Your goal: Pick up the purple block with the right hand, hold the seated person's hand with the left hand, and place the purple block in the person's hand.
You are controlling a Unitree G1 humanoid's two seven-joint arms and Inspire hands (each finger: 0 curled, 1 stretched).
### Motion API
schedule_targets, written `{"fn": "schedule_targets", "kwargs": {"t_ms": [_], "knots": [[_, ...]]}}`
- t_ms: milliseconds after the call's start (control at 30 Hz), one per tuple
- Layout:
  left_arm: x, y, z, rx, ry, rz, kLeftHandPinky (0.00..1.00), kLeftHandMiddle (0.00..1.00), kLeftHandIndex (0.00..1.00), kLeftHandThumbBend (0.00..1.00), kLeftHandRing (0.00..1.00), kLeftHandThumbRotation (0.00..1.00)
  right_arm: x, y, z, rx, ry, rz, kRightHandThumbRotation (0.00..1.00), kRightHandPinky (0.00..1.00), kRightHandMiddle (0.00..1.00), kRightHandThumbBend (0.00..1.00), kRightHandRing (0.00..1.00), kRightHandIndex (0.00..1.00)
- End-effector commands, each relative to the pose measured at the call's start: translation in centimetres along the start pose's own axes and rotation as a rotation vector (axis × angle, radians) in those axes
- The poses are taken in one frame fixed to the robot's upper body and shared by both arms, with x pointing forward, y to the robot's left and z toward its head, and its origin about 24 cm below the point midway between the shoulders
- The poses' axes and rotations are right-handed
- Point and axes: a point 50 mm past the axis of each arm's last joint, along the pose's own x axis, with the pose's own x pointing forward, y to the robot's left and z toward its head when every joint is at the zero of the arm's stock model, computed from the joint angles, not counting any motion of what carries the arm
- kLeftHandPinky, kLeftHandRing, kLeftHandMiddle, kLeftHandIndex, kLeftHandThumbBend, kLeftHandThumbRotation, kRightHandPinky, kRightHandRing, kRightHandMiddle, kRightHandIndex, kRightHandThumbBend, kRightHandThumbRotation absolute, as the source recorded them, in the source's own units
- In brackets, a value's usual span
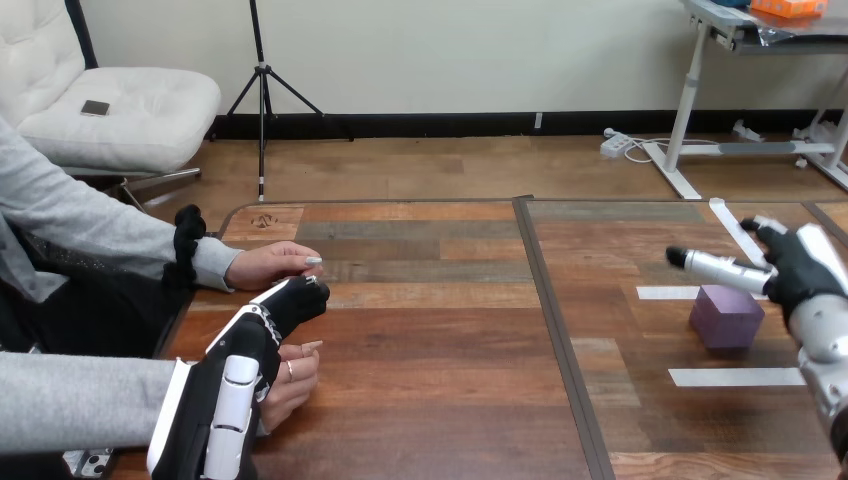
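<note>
Pick-up step in hand. Right hand [792, 268], fingers spread open, hovers just above the purple block [725, 316]. Left hand [285, 305], far left of the block, sits over the person's nearer hand [293, 382]; its grip cannot be told. Next move calls for lowering and closing round the block.

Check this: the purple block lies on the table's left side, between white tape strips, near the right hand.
Wrong side. The head view shows the purple block on the table's right side, between white tape strips, near the right hand.
</note>
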Motion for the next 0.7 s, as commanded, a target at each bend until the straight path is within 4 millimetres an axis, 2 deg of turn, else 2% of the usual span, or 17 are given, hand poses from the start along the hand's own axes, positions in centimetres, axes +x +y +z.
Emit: {"fn": "schedule_targets", "kwargs": {"t_ms": [0, 433, 667], "knots": [[1.4, -0.2, 1.3, 0.007, -0.085, -0.010, 0.94, 0.80, 0.75, 0.56, 0.84, 1.00, 0.1, 1.0, 0.8, -0.010, -0.022, 0.024, 0.47, 0.86, 0.98, 0.90, 0.97, 0.93], [1.4, -0.1, 1.2, 0.008, -0.088, -0.012, 0.95, 0.80, 0.74, 0.58, 0.85, 1.00, -0.2, 2.2, -0.1, -0.035, -0.004, 0.057, 0.44, 0.86, 0.98, 0.91, 0.96, 0.93], [1.6, -0.1, 1.2, 0.009, -0.104, -0.011, 0.94, 0.79, 0.73, 0.57, 0.85, 1.00, -0.3, 2.6, -0.4, -0.062, 0.013, 0.074, 0.43, 0.84, 0.96, 0.95, 0.94, 0.92]]}}
